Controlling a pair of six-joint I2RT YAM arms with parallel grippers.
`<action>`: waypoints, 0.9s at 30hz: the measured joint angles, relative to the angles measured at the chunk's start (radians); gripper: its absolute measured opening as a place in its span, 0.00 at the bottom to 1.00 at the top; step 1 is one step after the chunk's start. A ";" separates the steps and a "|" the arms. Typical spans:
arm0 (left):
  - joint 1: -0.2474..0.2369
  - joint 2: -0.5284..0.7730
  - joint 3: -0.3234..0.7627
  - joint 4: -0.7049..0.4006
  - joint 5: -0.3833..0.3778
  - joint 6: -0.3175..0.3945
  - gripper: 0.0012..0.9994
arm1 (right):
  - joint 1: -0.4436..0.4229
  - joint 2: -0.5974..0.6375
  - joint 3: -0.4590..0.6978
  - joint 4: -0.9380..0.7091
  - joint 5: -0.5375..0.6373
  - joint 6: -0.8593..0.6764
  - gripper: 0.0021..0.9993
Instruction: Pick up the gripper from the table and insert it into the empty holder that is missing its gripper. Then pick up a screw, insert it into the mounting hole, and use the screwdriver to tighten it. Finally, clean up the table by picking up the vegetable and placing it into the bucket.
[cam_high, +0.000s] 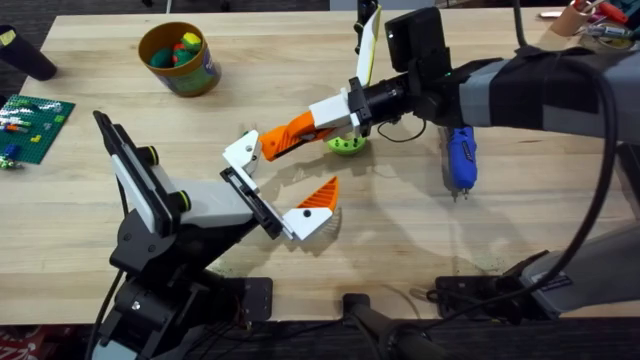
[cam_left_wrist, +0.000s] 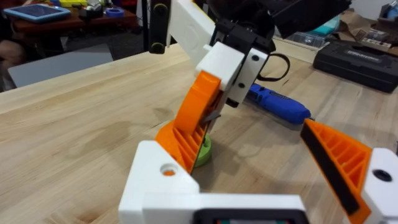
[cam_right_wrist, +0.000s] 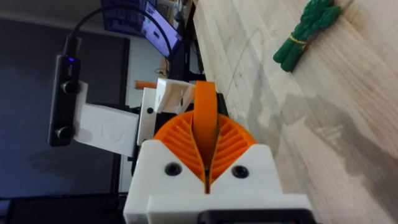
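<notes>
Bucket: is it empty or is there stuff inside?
Not empty. The bucket stands upright, with small colourful toys, red, green and yellow, showing inside its rim.

Round lime-green thing (cam_high: 346, 146) (behind orange finger) half-hidden

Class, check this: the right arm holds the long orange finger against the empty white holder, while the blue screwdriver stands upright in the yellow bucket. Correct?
Not quite. In the overhead view the screwdriver lies flat on the table, far from the bucket. The rest holds.
</notes>
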 joint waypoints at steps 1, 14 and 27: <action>0.000 0.003 0.002 0.000 -0.001 0.000 0.99 | -0.002 0.004 -0.003 0.002 -0.001 0.006 0.03; 0.000 0.004 0.002 0.000 -0.001 0.000 0.99 | -0.117 0.017 -0.043 -0.032 -0.047 0.042 0.03; 0.000 0.004 0.002 0.000 -0.001 0.000 0.99 | -0.242 0.017 -0.082 0.100 -0.317 0.092 0.03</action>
